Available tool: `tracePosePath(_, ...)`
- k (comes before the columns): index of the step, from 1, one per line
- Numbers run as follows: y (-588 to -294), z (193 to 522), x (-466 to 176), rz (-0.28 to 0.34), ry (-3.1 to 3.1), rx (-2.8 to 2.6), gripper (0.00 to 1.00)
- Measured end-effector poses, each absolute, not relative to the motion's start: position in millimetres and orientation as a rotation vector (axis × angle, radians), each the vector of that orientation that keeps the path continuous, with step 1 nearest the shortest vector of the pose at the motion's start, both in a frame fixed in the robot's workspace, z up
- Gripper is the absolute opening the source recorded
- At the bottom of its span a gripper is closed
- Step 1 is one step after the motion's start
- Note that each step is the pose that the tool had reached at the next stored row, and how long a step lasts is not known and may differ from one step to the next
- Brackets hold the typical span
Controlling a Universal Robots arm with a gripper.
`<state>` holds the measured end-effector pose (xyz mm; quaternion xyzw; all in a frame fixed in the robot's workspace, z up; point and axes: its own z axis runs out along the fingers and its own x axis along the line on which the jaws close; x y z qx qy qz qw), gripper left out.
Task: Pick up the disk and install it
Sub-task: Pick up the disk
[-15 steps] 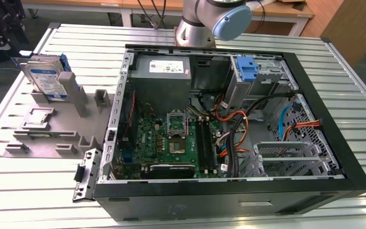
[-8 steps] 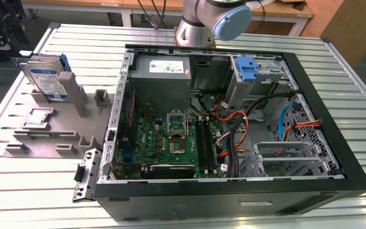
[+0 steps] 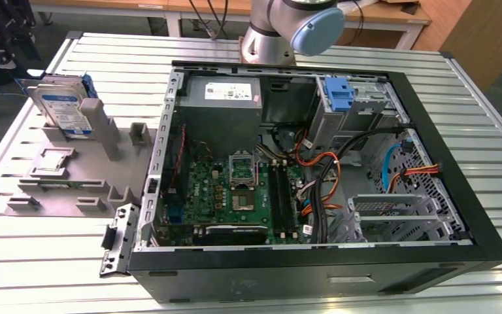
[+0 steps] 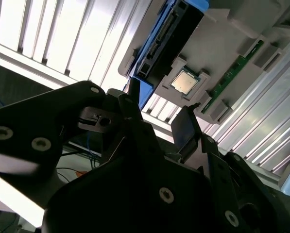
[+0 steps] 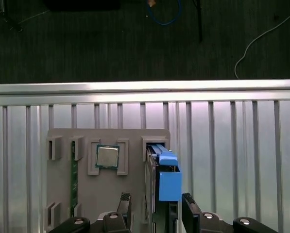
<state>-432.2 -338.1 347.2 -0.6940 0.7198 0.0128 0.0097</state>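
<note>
Exterior view: the disk [image 3: 62,108], a flat silver-grey drive with a white and blue label, is seen standing on edge in a slot of the grey plastic fixture [image 3: 59,190] on the ribbed metal table [image 3: 486,150], to the exterior view's left of the open computer case [image 3: 321,261]. In the first wrist view the gripper [image 5: 156,200] is spread open, its black fingers [image 5: 191,213] set either side of the blue-framed disk, apparently without contact.

The hand [image 4: 157,103] hangs spread near the disk [image 4: 170,35].
</note>
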Motion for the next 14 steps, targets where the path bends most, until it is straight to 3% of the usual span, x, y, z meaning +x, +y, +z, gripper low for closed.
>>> tracePosePath(14, -328, 334, -442, 0.020, 2.243, -2.152, 0.53)
